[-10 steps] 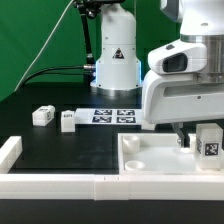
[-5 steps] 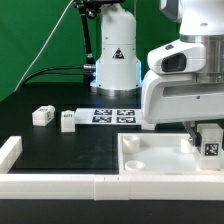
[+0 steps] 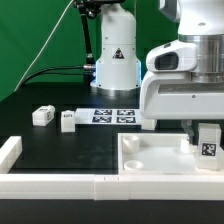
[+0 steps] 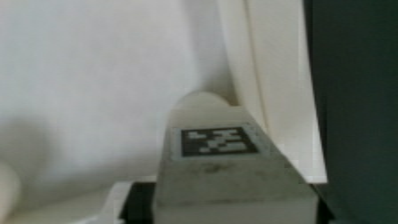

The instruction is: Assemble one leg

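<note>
My gripper (image 3: 206, 133) is shut on a leg (image 3: 209, 142), a chunky white block with a square tag facing the camera. It holds the leg upright over the near right corner of the large white tray-like part (image 3: 150, 160); I cannot tell whether the leg touches it. In the wrist view the leg (image 4: 217, 150) fills the middle with its tag up, and a dark fingertip (image 4: 143, 203) presses on each side. Two more legs (image 3: 42, 115) (image 3: 68, 120) lie on the black table at the exterior view's left.
The marker board (image 3: 112, 116) lies on the table behind the tray, before the robot base (image 3: 115, 60). A white rail (image 3: 60, 186) runs along the front edge, with a short white block (image 3: 10, 150) at its left end.
The gripper has closed on the leg over the tray's corner. Nothing else has moved.
</note>
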`<state>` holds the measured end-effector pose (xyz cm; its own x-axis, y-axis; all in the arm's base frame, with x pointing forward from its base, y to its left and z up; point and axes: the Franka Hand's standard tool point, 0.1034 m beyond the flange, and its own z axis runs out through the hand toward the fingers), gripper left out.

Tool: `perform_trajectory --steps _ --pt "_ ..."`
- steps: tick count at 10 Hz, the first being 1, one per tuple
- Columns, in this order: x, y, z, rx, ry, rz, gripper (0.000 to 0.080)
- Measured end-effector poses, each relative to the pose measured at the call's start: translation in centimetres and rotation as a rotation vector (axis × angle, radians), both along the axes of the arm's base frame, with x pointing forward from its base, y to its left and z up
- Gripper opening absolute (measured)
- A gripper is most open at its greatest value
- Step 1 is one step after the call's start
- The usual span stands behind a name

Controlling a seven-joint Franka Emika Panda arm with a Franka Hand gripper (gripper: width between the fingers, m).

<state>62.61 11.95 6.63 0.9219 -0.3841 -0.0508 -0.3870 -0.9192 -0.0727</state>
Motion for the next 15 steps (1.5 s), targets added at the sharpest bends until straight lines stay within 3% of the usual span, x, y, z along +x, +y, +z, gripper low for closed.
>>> perform_trajectory --steps 7,10,11,12,13,15 --pt "0.1 0.02 -0.05 -0.008 0.062 -0.783 0.0291" --pt "0.11 0.15 -0.03 -0.002 0.085 -0.994 0.0291" --pt "0.11 0.15 -0.04 -0.002 0.082 -0.956 0.0291" --pt "0.1 0.16 -0.04 -0.001 0.078 -0.912 0.0488" --pt "0.08 0.26 -0.05 0.0 0.077 -0.899 0.0597" --pt "0.06 0.32 -0.04 0.001 0.056 -0.679 0.0633"
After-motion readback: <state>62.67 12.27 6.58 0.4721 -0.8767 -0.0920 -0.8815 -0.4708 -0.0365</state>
